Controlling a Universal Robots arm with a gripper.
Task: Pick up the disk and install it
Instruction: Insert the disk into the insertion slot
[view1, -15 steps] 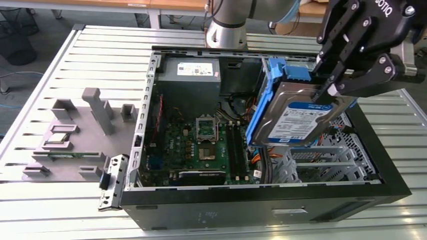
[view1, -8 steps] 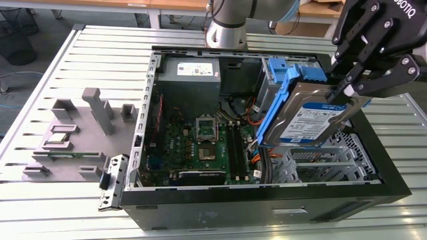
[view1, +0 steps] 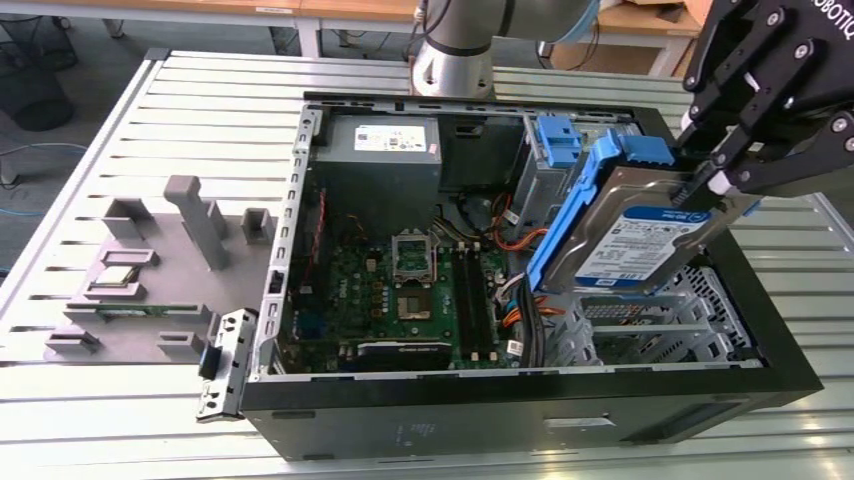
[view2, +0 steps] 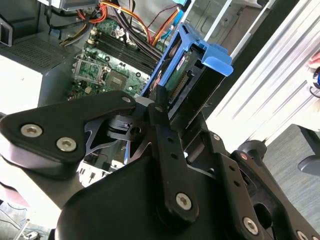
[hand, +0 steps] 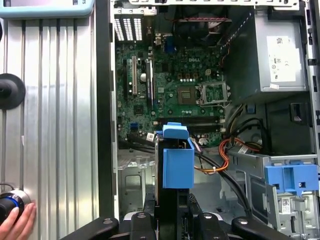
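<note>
One disk (view1: 641, 235), tilted, hangs at centre right of your exterior view, over the open computer case (view1: 441, 425); you see the fingers (view1: 707, 176) clamped on its upper edge.

We see a table (view1: 200, 110) of ribbed, pale metal slats under bright, even light. Beyond its far edge stand wooden-topped desks (view1: 347, 10) on white legs (view1: 310, 40), and off its far corner at the exterior view's left lies a grey floor (view1: 100, 50). In the second wrist view the grey floor (view2: 287, 150) runs along the table's edge.
</note>
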